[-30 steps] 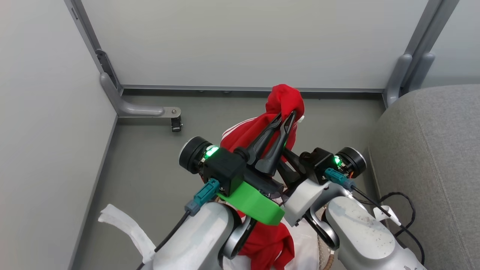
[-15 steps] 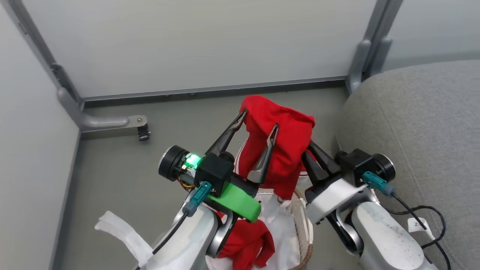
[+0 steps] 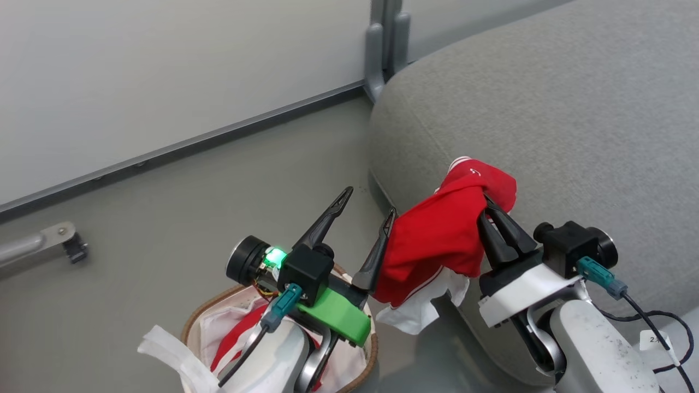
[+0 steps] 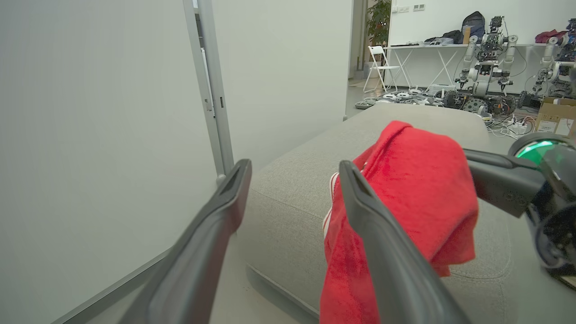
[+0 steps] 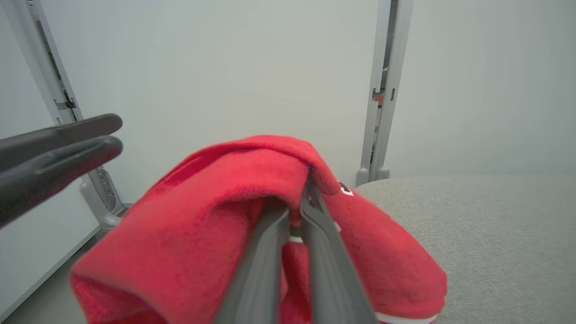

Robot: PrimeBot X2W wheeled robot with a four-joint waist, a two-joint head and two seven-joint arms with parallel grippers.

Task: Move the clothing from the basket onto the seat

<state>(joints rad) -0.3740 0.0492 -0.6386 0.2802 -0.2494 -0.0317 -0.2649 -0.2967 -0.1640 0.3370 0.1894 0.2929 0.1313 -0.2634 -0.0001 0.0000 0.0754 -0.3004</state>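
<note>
red clothing point(image 3: 437, 245) pinched by right end effector point(image 3: 486, 207); lettering unreadable

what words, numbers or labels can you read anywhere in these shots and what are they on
"2", followed by marks too small to read: white tag at the lower right of the head view.
Red garment: a scrap of black-and-white lettering shows in the right wrist view, folded over and unreadable.
Cardboard box far off in the left wrist view: its white label is too small to read.
Nothing else is legible.
</note>
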